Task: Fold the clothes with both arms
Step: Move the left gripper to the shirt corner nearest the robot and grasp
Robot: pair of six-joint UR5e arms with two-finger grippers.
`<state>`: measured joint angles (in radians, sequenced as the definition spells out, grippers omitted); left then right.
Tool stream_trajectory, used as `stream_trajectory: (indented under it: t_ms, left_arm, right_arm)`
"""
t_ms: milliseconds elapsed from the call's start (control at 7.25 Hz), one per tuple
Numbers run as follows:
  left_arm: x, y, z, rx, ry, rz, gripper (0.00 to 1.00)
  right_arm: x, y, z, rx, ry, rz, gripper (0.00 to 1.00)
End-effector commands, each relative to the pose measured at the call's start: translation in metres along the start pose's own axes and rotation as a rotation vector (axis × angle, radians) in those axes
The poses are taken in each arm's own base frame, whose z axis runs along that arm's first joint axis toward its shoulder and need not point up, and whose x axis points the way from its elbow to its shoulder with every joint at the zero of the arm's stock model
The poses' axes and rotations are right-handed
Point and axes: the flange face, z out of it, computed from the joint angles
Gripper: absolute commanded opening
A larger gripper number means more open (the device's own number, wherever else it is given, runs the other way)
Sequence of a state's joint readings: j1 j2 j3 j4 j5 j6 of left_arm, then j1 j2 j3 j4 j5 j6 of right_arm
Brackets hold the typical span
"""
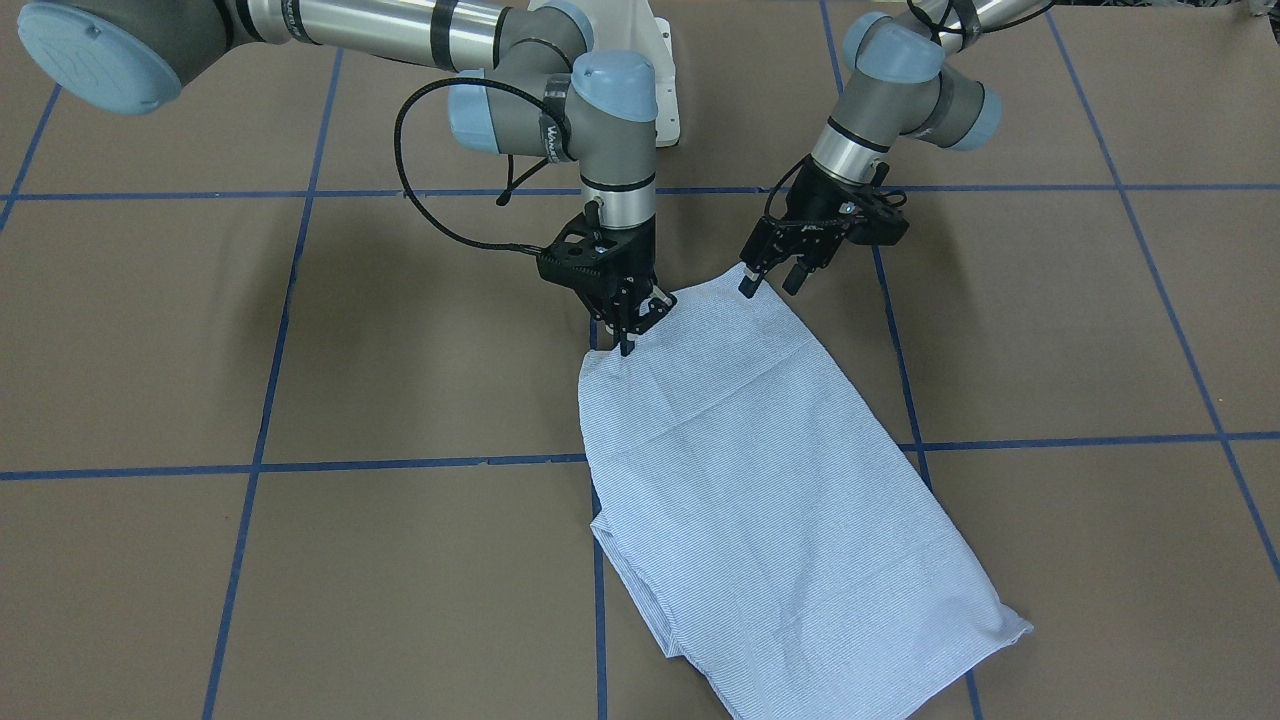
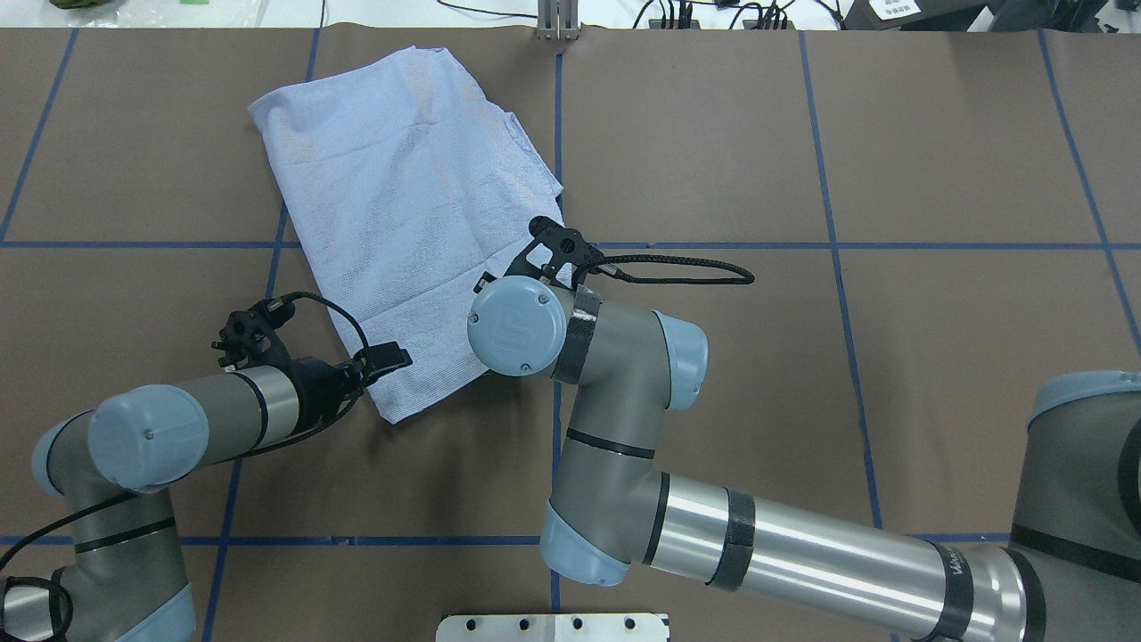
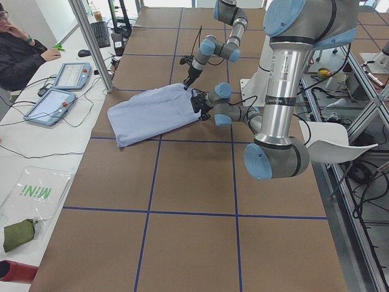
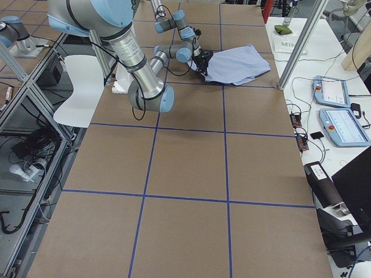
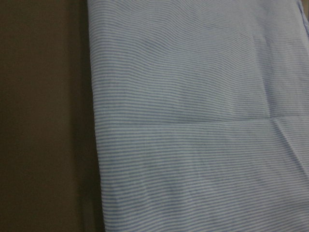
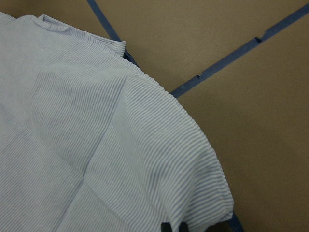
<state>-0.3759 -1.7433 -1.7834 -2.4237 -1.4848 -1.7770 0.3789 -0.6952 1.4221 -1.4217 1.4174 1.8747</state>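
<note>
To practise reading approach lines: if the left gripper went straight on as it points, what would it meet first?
Probably a corner of the striped shirt, just ahead of the open left gripper; depth is unclear.

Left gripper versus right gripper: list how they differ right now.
The left gripper has its fingers spread apart. The right gripper has its fingers drawn together, seemingly pinching cloth. The left gripper comes in at a slant, while the right gripper is tilted only a little less. Both sit at corners of the same end of the shirt.
</note>
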Motion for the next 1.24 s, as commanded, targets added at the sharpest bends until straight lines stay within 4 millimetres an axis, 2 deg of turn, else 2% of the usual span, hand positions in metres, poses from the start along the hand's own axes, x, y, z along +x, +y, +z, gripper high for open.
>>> stream_trajectory:
  t_ms: [0, 276, 551, 1103]
  left_arm:
    - [0.0027, 0.0200, 0.0008, -0.032, 0.005, 0.009, 0.92]
    - [0.0012, 0.0258, 0.0022, -0.039, 0.001, 0.011, 0.89]
    - [0.0020, 0.0287, 0.0030, -0.042, 0.001, -0.044, 0.56]
    - [-0.0042, 0.0277, 0.0045, -0.040, -0.014, -0.032, 0.55]
  right_arm:
    - [-0.0003, 0.0001, -0.0002, 0.000, -0.001, 0.000, 0.00]
    - [-0.0003, 0.0001, -0.0002, 0.000, -0.001, 0.000, 0.00]
    - [-0.0011, 0.0002, -0.0010, -0.001, -0.003, 0.000, 0.00]
    - [-0.0019, 0.0001, -0.0032, -0.002, -0.007, -0.002, 0.00]
